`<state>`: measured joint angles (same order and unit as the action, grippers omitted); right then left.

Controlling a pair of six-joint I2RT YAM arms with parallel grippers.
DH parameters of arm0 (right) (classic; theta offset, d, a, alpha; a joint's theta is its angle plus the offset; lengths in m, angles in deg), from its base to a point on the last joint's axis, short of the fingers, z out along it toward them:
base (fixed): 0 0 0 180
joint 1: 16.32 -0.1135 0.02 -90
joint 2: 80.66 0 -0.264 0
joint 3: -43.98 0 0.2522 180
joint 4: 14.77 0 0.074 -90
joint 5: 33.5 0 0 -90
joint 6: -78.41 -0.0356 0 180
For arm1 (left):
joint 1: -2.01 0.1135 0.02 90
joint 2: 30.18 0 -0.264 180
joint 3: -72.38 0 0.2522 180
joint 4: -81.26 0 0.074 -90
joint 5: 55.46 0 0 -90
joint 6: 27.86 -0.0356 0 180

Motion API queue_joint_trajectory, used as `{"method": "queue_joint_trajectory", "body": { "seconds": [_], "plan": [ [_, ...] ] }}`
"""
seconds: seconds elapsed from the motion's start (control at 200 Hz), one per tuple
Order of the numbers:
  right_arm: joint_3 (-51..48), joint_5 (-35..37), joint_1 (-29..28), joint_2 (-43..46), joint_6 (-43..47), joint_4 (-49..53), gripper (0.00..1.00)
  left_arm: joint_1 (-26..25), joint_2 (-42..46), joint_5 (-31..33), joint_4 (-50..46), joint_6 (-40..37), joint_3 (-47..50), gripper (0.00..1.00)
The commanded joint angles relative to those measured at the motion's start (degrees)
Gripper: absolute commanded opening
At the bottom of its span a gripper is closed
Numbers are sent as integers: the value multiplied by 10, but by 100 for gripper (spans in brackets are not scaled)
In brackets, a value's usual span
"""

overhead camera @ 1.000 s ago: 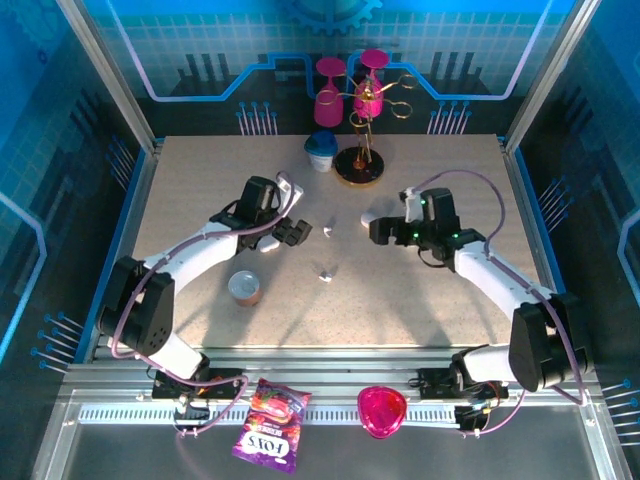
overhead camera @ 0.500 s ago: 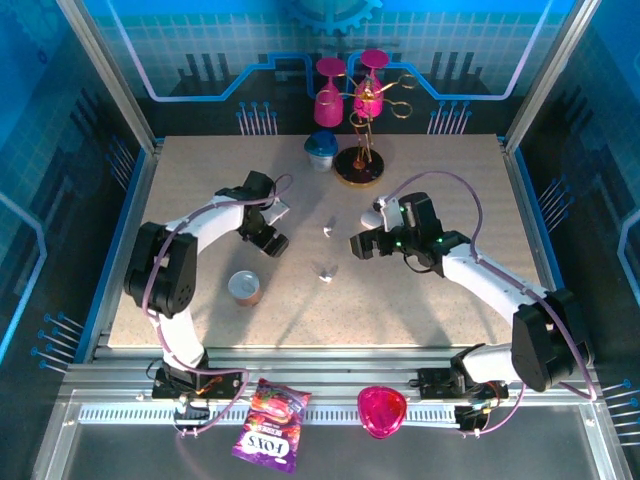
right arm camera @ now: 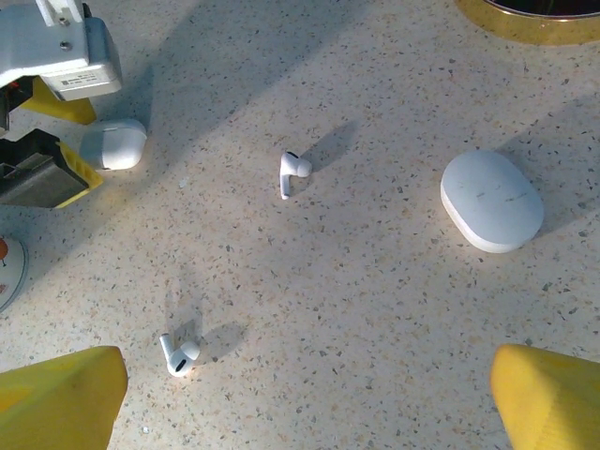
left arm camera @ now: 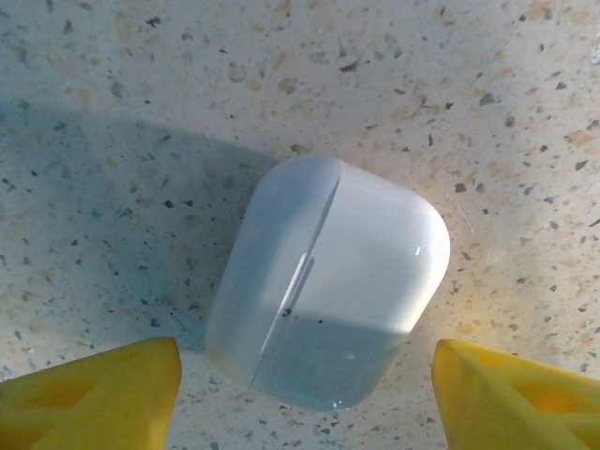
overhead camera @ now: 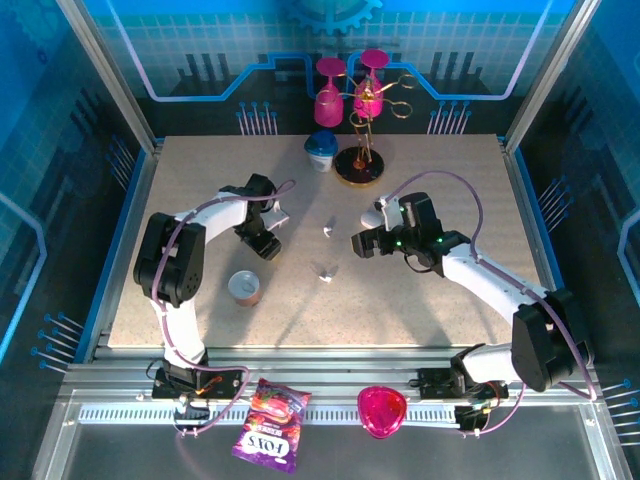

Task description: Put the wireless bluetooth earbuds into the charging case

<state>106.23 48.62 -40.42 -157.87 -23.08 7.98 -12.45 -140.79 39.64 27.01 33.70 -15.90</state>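
A white charging case (left arm camera: 328,281) with its lid closed lies flat on the speckled table. My left gripper (left arm camera: 307,364) straddles its near end, open, with a gap between each yellow fingertip and the case. In the top view the left gripper (overhead camera: 262,240) sits low at the table's left middle. Two tiny white earbuds lie loose: one (right arm camera: 292,172) farther out, one (right arm camera: 178,355) nearer. They also show in the top view, one (overhead camera: 327,230) behind the other (overhead camera: 323,272). My right gripper (right arm camera: 305,367) hovers open just right of them, holding nothing.
A second, oval white case (right arm camera: 492,200) lies beside the right gripper. A small can (overhead camera: 245,288) stands near the front left. At the back are a blue-lidded cup (overhead camera: 321,150) and a gold stand (overhead camera: 360,165) with pink glasses. A pink bowl (overhead camera: 382,410) and a candy bag (overhead camera: 270,428) lie in front of the table.
The left gripper swung down over the charging case and its jaws have narrowed. The right gripper moved left toward the earbuds, then held still.
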Motion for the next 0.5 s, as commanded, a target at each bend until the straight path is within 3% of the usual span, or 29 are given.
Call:
{"method": "queue_joint_trajectory", "body": {
  "seconds": [0.0, 0.495],
  "plan": [
    [4, 5, -6, -7, 8, 1, 100, 4, -13, -14, -17, -7, -7, 71],
    [1, 1, -6, -5, 0, -3, 100, 4, -22, -29, 18, -7, 11, 56]
  ]
}}
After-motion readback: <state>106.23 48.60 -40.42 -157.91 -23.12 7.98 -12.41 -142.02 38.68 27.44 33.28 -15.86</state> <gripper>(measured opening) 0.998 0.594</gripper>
